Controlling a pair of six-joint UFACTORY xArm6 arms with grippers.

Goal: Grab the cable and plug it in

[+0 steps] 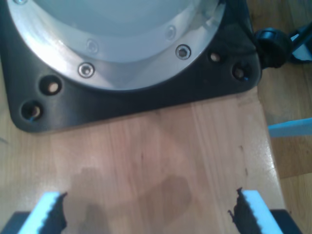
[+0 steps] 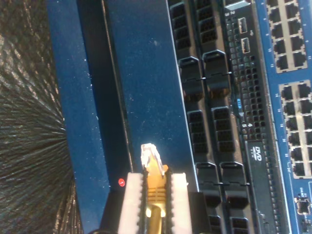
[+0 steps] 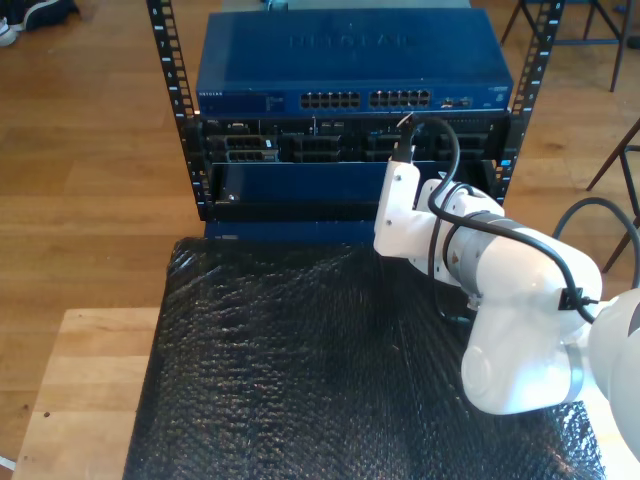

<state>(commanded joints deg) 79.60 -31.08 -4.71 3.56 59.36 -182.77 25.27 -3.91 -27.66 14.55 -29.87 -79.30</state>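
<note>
Rack (image 3: pixel 350 150) ahead; my second claw (image 2: pixel 157 183) grips cable (image 2: pixel 155 178), plug tip blurred.

We see a blue metal network switch (image 3: pixel 350 65) with rows of dark ports atop a black rack (image 3: pixel 165 90), black servers (image 3: pixel 300 145) beneath it, and a black bubble-wrap sheet (image 3: pixel 290 370) covering the pale wooden table (image 3: pixel 80 390).
</note>
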